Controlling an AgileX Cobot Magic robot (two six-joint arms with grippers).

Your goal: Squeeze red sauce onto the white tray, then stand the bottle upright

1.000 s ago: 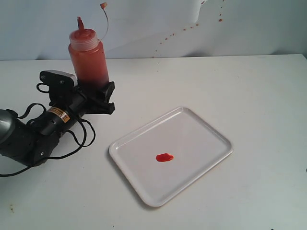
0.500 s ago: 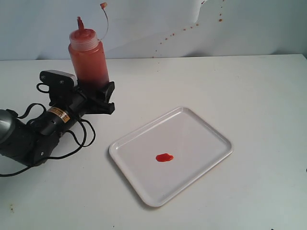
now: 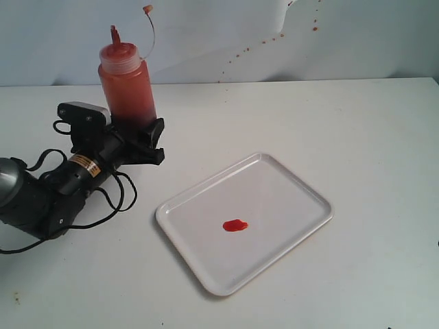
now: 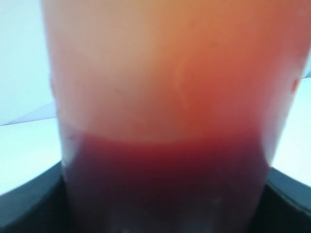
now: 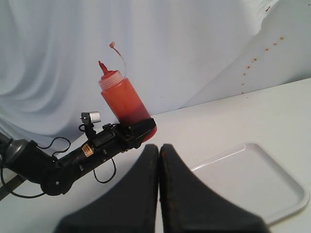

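L arm (image 3: 65,181) low, near-flat — L fingers (image 3: 156,136) clasp upright bottle (image 3: 126,81); R fingers (image 5: 141,189) pressed together.

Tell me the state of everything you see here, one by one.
bottle: upright, tip cap off, dangling on its tether
red sauce: small blob on the tray
white tray: lying flat
left gripper: closed on the bottle's base
right gripper: shut, empty

White table (image 3: 357,137): white tray (image 3: 274,181) flat near centre; bottle (image 3: 127,86) upright, rear left.
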